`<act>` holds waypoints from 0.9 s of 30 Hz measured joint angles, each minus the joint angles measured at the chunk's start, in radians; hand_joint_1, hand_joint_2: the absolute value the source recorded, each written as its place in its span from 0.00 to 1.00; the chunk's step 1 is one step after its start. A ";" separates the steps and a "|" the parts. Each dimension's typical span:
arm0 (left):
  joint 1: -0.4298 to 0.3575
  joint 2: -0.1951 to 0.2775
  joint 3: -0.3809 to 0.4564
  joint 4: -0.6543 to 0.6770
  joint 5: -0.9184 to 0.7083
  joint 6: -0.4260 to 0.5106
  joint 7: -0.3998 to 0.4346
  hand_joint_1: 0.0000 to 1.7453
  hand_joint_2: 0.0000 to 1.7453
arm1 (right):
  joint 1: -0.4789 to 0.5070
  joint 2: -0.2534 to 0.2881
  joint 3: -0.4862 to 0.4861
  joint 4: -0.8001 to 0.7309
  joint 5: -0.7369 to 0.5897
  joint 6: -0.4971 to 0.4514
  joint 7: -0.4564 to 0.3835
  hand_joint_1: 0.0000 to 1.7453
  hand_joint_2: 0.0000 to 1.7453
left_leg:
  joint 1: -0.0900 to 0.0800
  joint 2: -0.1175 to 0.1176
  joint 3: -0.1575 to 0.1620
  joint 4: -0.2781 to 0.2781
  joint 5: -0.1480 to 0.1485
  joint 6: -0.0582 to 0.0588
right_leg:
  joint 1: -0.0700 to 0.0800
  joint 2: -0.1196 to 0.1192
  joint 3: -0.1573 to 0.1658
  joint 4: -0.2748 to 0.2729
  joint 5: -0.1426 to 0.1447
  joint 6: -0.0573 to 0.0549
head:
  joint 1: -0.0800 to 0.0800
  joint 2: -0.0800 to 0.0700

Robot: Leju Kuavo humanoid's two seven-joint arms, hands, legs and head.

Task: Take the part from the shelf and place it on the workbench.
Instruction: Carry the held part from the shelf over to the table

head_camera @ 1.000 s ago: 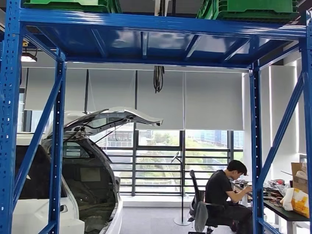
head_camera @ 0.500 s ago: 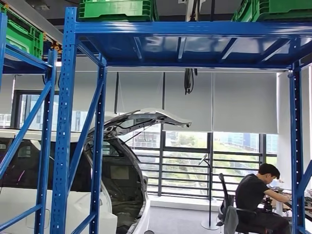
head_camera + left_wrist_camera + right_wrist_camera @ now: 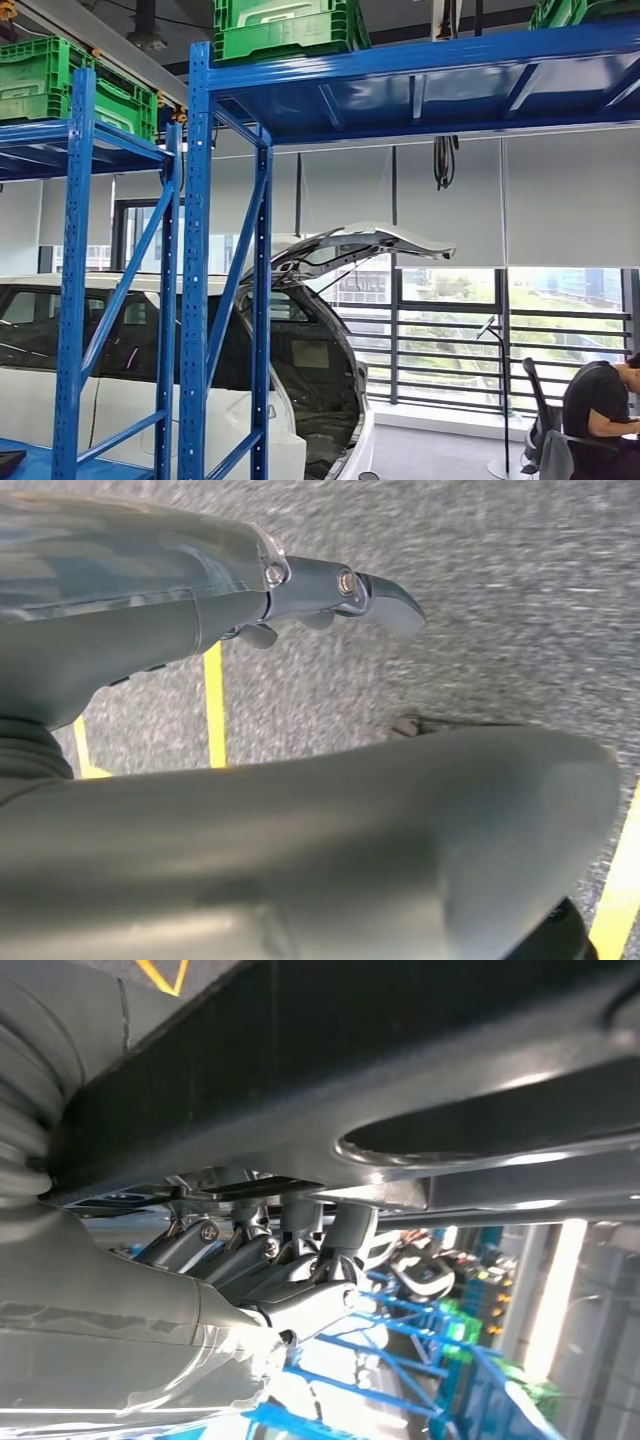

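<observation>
My right hand [image 3: 249, 1250] curls its fingers [image 3: 302, 1305] up against a long dark part [image 3: 340, 1060] with a glossy grey rim, which lies across them and looks held. My left hand [image 3: 151, 610] hangs over grey carpet, one finger [image 3: 381, 595] stretched straight out and nothing in it. Blue shelf racks [image 3: 195, 250] stand close in front in the head view, with green crates [image 3: 283, 28] on the top boards.
A white car [image 3: 302, 330] with its hatch raised stands behind the racks. A person [image 3: 604, 405] sits at the far right edge. A second rack with a green crate [image 3: 45, 75] stands at the left. Yellow lines [image 3: 215, 705] mark the carpet.
The whole head picture has slid to the right, so the camera has turned left. A second rack has come in at the left and the seated person has shifted to the right edge.
</observation>
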 joint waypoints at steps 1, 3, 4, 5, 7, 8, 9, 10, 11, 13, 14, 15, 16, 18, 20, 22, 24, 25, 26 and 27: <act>-0.001 0.000 0.000 0.000 -0.001 0.000 0.000 0.00 1.00 | 0.001 0.000 0.000 0.000 0.001 0.000 0.000 1.00 1.00 | -0.002 0.026 -0.021 0.046 -0.031 -0.002 | -0.002 -0.016 -0.002 -0.005 0.005 -0.004 | 0.000 0.000; -0.004 0.000 0.000 0.000 -0.004 0.000 0.001 0.00 1.00 | 0.004 0.000 0.002 0.001 0.002 0.001 -0.001 1.00 1.00 | -0.002 0.060 -0.074 0.173 -0.096 -0.008 | -0.001 -0.045 -0.009 -0.003 0.007 -0.007 | 0.000 0.000; -0.005 0.000 0.000 0.000 -0.004 0.000 0.001 0.00 1.00 | 0.006 0.000 0.002 0.001 0.002 0.001 -0.001 1.00 1.00 | -0.001 0.067 -0.090 0.220 -0.112 -0.011 | 0.000 -0.060 -0.013 0.000 0.007 -0.007 | 0.000 0.000; -0.004 0.000 0.000 0.000 -0.004 0.000 0.001 0.00 1.00 | 0.006 -0.001 0.003 0.002 0.003 0.001 -0.001 1.00 1.00 | 0.000 0.071 -0.088 0.232 -0.111 -0.013 | 0.000 -0.074 -0.016 0.002 0.007 -0.007 | 0.000 0.000; -0.001 0.000 0.000 0.000 -0.005 0.000 0.001 0.00 1.00 | 0.006 0.000 0.005 0.002 0.003 0.001 0.000 1.00 1.00 | 0.002 0.088 -0.030 0.144 -0.061 -0.016 | 0.000 -0.099 -0.018 0.008 0.005 -0.003 | 0.000 0.000; -0.001 0.001 0.000 0.000 -0.005 0.000 0.001 0.00 1.00 | 0.006 0.000 0.005 0.002 0.003 0.001 0.000 1.00 1.00 | 0.000 0.109 0.010 0.074 -0.036 -0.016 | 0.001 -0.110 -0.019 0.012 0.002 0.001 | 0.000 0.000; -0.002 0.001 0.000 0.000 -0.005 0.000 0.001 0.00 1.00 | 0.005 -0.001 0.005 0.002 0.003 0.001 0.000 1.00 1.00 | -0.002 0.127 0.041 0.016 -0.017 -0.012 | 0.004 -0.120 -0.021 0.018 -0.001 0.005 | 0.000 0.000; -0.004 0.001 0.000 0.000 -0.005 0.000 0.000 0.00 1.00 | 0.005 -0.001 0.005 0.002 0.003 0.001 0.000 1.00 1.00 | -0.005 0.140 0.057 -0.018 -0.009 -0.006 | 0.007 -0.129 -0.023 0.023 -0.003 0.011 | 0.000 0.000; -0.004 0.001 0.000 0.000 -0.005 0.000 0.000 0.00 1.00 | 0.005 -0.001 0.005 0.002 0.003 0.001 0.000 1.00 1.00 | -0.008 0.146 0.060 -0.031 -0.010 0.000 | 0.010 -0.138 -0.025 0.027 -0.004 0.016 | 0.000 0.000; -0.001 0.001 0.000 0.000 -0.005 0.000 0.000 0.00 1.00 | 0.004 -0.001 0.005 0.002 0.003 0.001 0.000 1.00 1.00 | -0.009 0.128 0.053 -0.031 -0.005 0.013 | 0.010 -0.150 -0.025 0.030 -0.006 0.024 | 0.000 0.000; 0.001 0.001 0.000 0.000 -0.005 0.000 0.001 0.00 1.00 | 0.003 -0.001 0.005 0.002 0.003 0.001 0.000 1.00 1.00 | -0.008 0.120 0.051 -0.031 -0.002 0.020 | 0.007 -0.135 -0.027 0.036 -0.015 0.030 | -0.001 0.000; 0.001 0.001 0.000 0.000 -0.005 0.000 0.001 0.00 1.00 | 0.003 -0.001 0.005 0.002 0.003 0.001 0.000 1.00 1.00 | -0.006 0.111 0.048 -0.032 0.002 0.026 | 0.004 -0.111 -0.036 0.058 -0.035 0.035 | -0.001 0.000; 0.000 0.001 0.000 0.000 -0.005 0.000 0.001 0.00 1.00 | 0.003 -0.002 0.005 0.001 0.003 0.001 0.000 1.00 1.00 | -0.003 0.102 0.044 -0.033 0.006 0.032 | 0.001 -0.080 -0.053 0.100 -0.066 0.040 | -0.001 0.000; -0.004 0.001 0.000 0.000 -0.005 0.000 0.000 0.00 1.00 | 0.005 -0.003 0.005 0.002 0.003 0.001 0.000 1.00 1.00 | -0.004 0.082 0.036 -0.032 0.012 0.039 | -0.002 -0.042 -0.109 0.234 -0.136 0.044 | -0.001 0.000; -0.004 0.001 0.000 0.000 -0.005 0.000 0.000 0.00 1.00 | 0.008 -0.005 0.005 0.003 0.003 0.001 0.000 1.00 1.00 | -0.006 0.058 0.031 -0.032 0.016 0.041 | -0.002 -0.035 -0.145 0.321 -0.157 0.042 | -0.001 0.000; -0.002 0.001 0.000 0.000 -0.005 0.000 0.001 0.00 1.00 | 0.008 -0.005 0.005 0.004 0.003 0.001 -0.001 1.00 1.00 | -0.009 0.032 0.031 -0.032 0.020 0.040 | -0.001 -0.026 -0.112 0.257 -0.104 0.034 | -0.001 0.000; -0.004 0.001 0.000 0.000 -0.006 0.000 0.001 0.00 1.00 | 0.006 -0.006 0.005 0.004 0.006 0.002 -0.004 1.00 1.00 | -0.010 0.006 0.028 -0.031 0.025 0.036 | -0.001 0.024 -0.047 0.114 -0.035 0.020 | -0.001 0.000; -0.006 0.001 -0.001 0.001 -0.007 0.000 0.002 0.00 1.00 | 0.005 -0.007 0.005 0.003 0.007 0.003 -0.007 1.00 1.00 | -0.009 -0.006 0.023 -0.030 0.029 0.032 | -0.001 0.051 -0.027 0.064 -0.015 0.014 | -0.001 0.000; -0.007 0.001 -0.001 0.001 -0.008 0.000 0.003 0.00 1.00 | 0.004 -0.008 0.005 0.003 0.009 0.004 -0.010 1.00 1.00 | -0.006 -0.018 0.017 -0.029 0.033 0.026 | 0.000 0.069 -0.019 0.038 -0.008 0.010 | -0.001 0.000; -0.008 0.002 -0.001 0.001 -0.008 0.000 0.004 0.00 1.00 | 0.004 -0.009 0.005 0.002 0.009 0.004 -0.012 1.00 1.00 | -0.004 -0.031 0.010 -0.030 0.039 0.019 | 0.001 0.071 -0.019 0.033 -0.009 0.009 | -0.001 0.001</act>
